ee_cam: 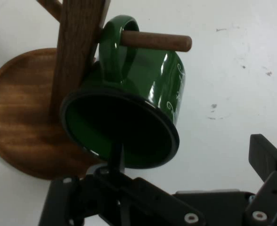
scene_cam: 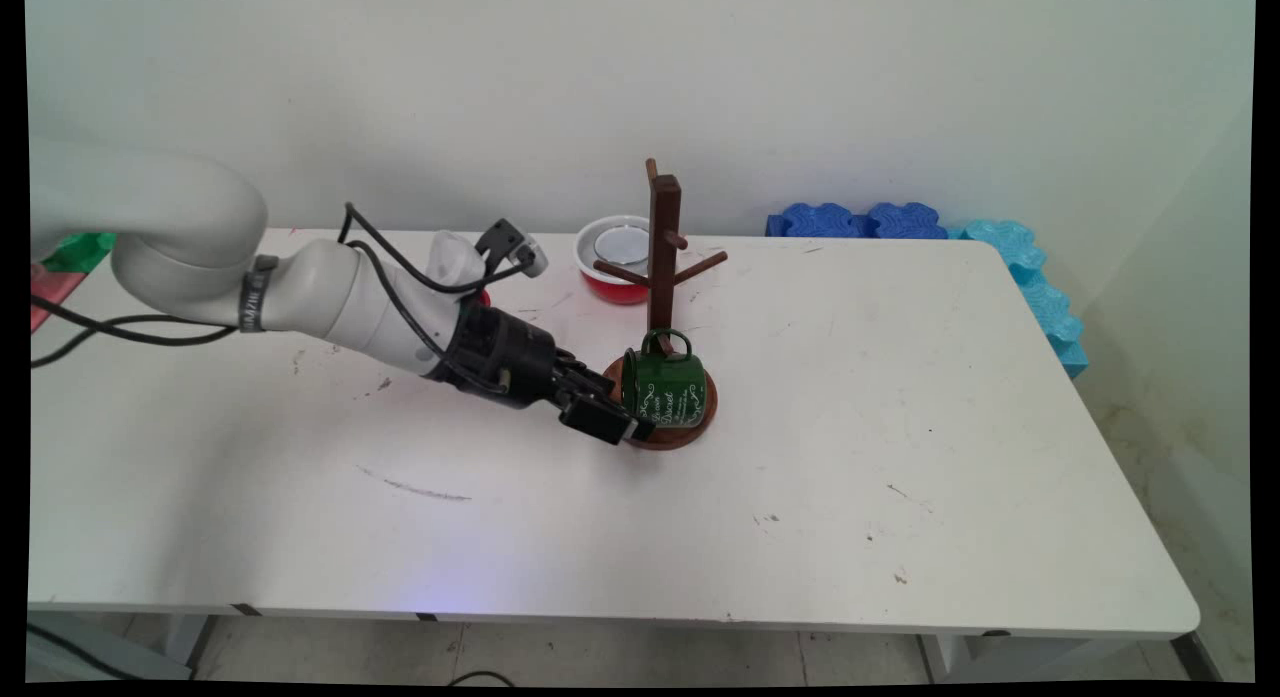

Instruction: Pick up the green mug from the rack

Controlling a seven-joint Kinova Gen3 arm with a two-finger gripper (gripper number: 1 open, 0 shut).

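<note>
My gripper (scene_cam: 622,424) is spread, one finger reaching inside the rim of the green mug (scene_cam: 664,385), which hangs sideways by its handle on a low peg of the wooden mug tree (scene_cam: 662,267) on the table (scene_cam: 850,457).

Glossy green enamel mug (ee_cam: 143,89); smooth wooden mug tree (ee_cam: 77,52); scuffed matt white table (scene_cam: 800,457).

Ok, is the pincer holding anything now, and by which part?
Nothing gripped: the pincer is open astride the mug rim; the mug hangs by its handle on a peg.
</note>
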